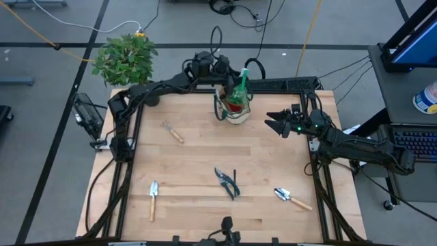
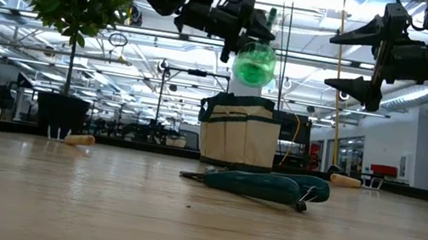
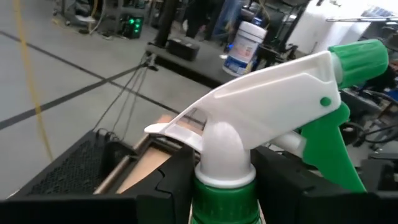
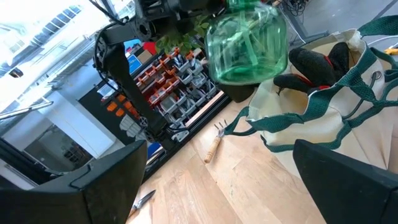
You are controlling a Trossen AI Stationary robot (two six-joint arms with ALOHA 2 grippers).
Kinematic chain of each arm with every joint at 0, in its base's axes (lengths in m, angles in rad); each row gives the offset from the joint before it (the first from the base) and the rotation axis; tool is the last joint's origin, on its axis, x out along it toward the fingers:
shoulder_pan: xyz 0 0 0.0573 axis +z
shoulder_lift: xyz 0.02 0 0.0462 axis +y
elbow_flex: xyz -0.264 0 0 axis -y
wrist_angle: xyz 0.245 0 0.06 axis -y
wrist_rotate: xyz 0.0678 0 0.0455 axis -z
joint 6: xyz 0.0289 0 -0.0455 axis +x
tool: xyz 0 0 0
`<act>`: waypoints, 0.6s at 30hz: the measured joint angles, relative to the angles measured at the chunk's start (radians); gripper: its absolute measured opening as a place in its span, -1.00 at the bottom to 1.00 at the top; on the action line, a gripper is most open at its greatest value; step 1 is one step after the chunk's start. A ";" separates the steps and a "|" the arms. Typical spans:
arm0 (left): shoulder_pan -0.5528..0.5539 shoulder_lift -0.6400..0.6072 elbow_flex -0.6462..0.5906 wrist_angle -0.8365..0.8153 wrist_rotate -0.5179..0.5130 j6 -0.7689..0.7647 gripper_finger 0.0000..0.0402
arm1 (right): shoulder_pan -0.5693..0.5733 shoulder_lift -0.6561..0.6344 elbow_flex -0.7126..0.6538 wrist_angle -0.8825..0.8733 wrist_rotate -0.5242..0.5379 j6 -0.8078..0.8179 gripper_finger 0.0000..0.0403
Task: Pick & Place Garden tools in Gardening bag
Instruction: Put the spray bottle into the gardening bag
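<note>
Left gripper (image 2: 241,31): clamped on the neck of the green spray bottle (image 2: 254,62), just under its white trigger head (image 3: 261,93); the dark fingers (image 3: 168,186) sit on either side of the neck.
Spray bottle: hangs upright below the left jaws, its round green body directly above the mouth of the gardening bag (image 2: 239,133); in the low view the body's underside is at about the level of the bag's rim; whether it touches the bag cannot be told.
Gardening bag: straight beneath the left jaws, a beige tote with dark green trim standing on the wooden table (image 1: 205,171); in the right wrist view its mouth gapes, with a red-black glove (image 4: 317,62) inside.
Right gripper (image 1: 280,123): jaws spread wide, nothing between them; raised off the table beside the bag, the fingertips pointing toward it, clearly apart from the fabric.
Hand fork (image 1: 173,132): wooden handle, flat on the table, on the far side of the bag from the right jaws.
Pruning shears (image 1: 227,182): dark, flat on the table, well away from both pairs of jaws, toward the table's front edge.
Trowel (image 1: 292,199): wooden handle, flat on the table, well away from the right jaws, near the front edge.
Second trowel (image 1: 153,199): wooden handle, flat on the table, far from both pairs of jaws at the front corner on the left arm's side.
Potted plant (image 1: 126,60): leafy, beyond the table's back corner behind the left arm.
</note>
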 joint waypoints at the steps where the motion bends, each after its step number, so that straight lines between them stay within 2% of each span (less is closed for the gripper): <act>1: 0.003 -0.001 0.000 -0.018 -0.003 0.006 -0.25 | 0.000 0.000 0.000 0.000 0.000 0.000 0.95; 4: 0.004 0.000 -0.010 -0.059 -0.038 0.048 -0.24 | 0.000 0.000 0.000 0.000 0.000 0.000 0.95; 8: 0.007 0.000 -0.030 -0.045 -0.058 0.080 -0.34 | 0.000 0.000 0.000 0.000 0.000 0.000 0.95; 12: 0.025 0.000 -0.061 -0.038 -0.094 0.093 -0.34 | 0.000 0.000 0.000 0.000 0.000 0.000 0.95; 18: 0.030 0.000 -0.079 -0.033 -0.121 0.094 -0.18 | 0.000 0.000 0.000 0.000 0.000 0.000 0.95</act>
